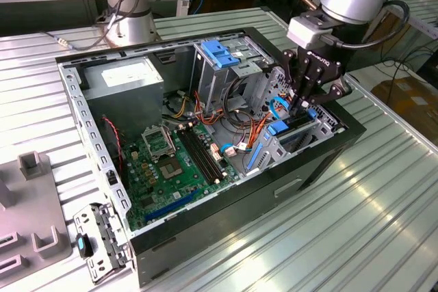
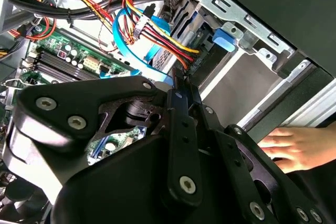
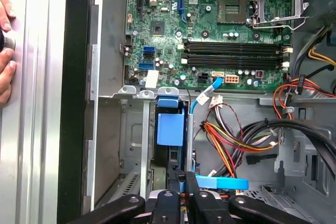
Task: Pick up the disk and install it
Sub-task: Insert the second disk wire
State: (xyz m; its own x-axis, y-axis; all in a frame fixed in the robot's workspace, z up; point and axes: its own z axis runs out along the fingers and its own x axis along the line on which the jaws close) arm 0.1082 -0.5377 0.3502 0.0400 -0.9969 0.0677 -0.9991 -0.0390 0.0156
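Hand (image 1: pixel 306 105) is pinching the disk (image 1: pixel 295 123) edge-on, and I'm holding it still in the drive bay (image 1: pixel 274 148) at the case (image 1: pixel 226 203) front. I'm judging it stiff, fairly heavy, shock-sensitive; its blue side rails seem the safest grip.

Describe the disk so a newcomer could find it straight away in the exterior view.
Start at the open computer case; at its end on the exterior view's right, a low drive cage stands beneath the gripper. The disk sits in that cage: a dark slab with bright blue rails, unlike the lighter-blue block atop the taller cage.
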